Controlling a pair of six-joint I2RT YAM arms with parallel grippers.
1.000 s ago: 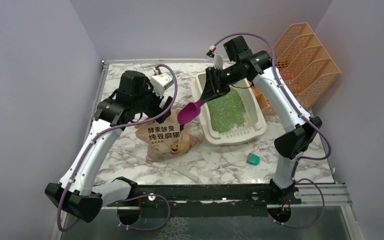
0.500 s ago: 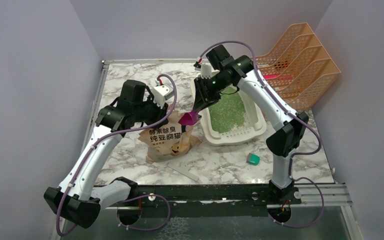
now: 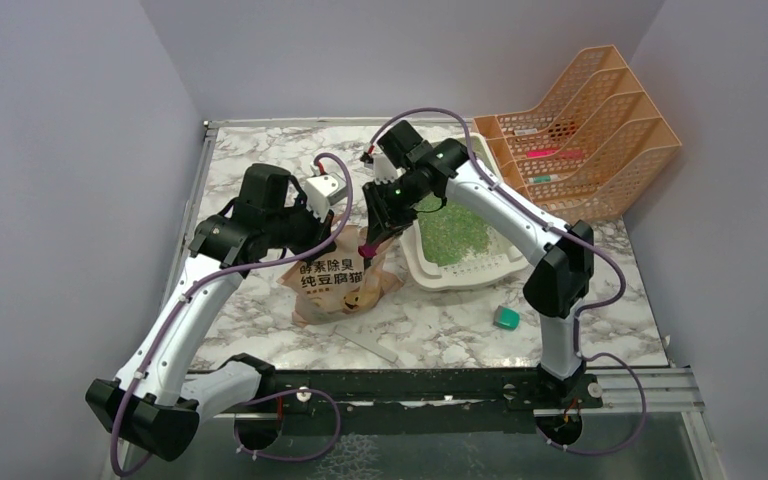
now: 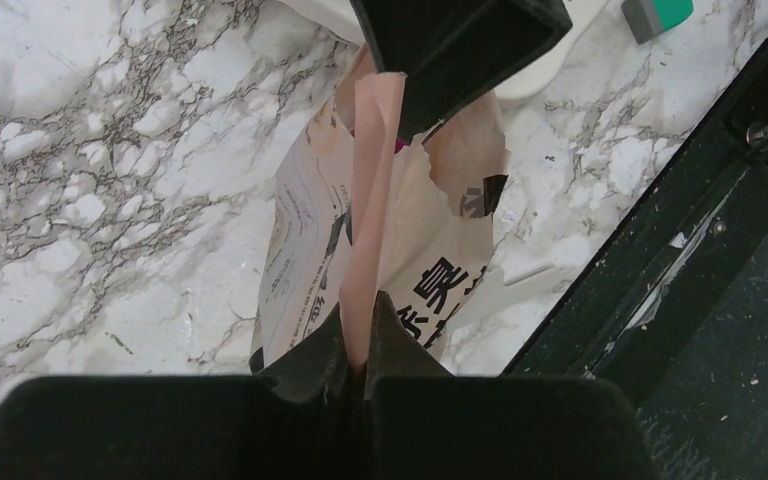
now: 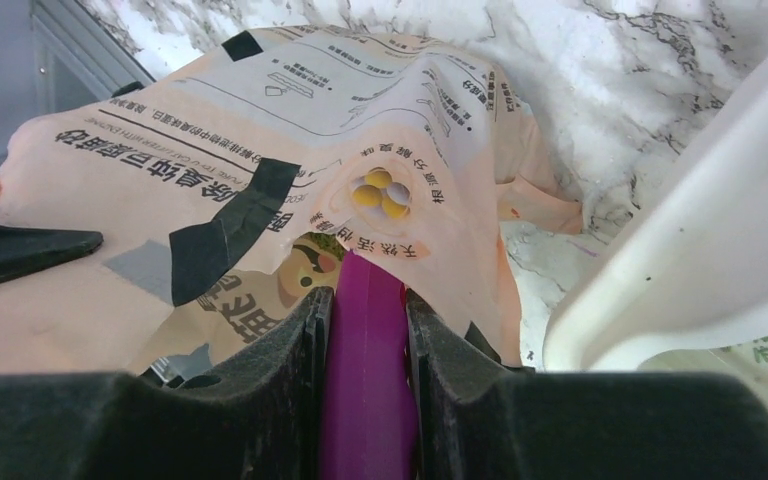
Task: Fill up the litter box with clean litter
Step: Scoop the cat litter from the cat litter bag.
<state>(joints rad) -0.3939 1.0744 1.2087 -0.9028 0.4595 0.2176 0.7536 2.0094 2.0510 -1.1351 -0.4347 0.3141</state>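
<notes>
Litter box (image 3: 465,277), holding clean litter (image 3: 455,232), is sitting just right of the bag (image 3: 335,285), and the wrist views are showing us our left hand (image 4: 358,345) pinching the bag's rim and our right hand (image 5: 365,300) clamping the magenta scoop (image 5: 363,390), over a marble counter (image 3: 250,160) between lilac walls (image 3: 60,150).

The left arm (image 3: 175,320) and the right arm (image 3: 505,205) are built alike: smooth white shells between chunky black joint housings, on black bases. A thin purple cable (image 3: 425,110) loops along each, and a small white box (image 3: 326,186) sits at the left wrist. The right end effector (image 5: 365,295) has matte black, wedge-shaped fingers (image 5: 260,390).
</notes>
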